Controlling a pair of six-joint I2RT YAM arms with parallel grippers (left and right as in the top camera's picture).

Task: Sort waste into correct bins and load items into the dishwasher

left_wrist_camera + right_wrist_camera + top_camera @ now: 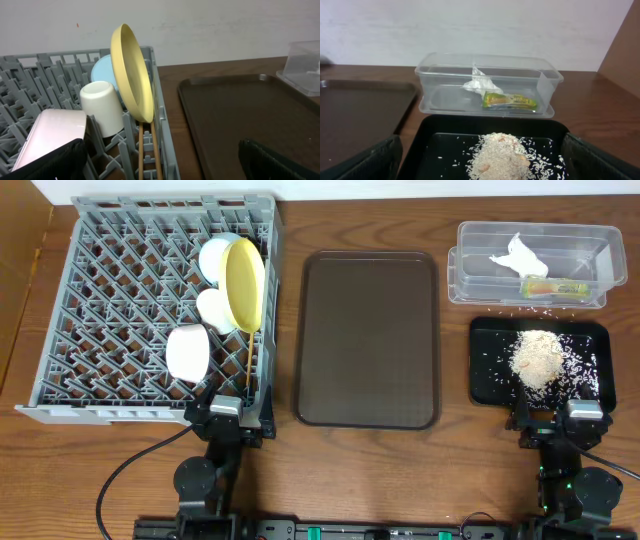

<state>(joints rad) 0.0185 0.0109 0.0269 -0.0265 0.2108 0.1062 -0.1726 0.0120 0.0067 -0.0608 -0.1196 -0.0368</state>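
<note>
You see one dish rack (100, 300), one brown serving tray (370, 340), one clear tub (475, 275) and one black tray (490, 375). The rack holds one yellow plate (245, 285) on edge, one blue bowl (102, 75), one white bowl (187, 350), one white cup (102, 107) and two chopsticks (147, 150). The tub holds one napkin (477, 85) and one wrapper (510, 101). One rice heap (538, 358) sits on the black tray. Your left gripper (228, 415) and right gripper (560, 418) are both spread, empty.
</note>
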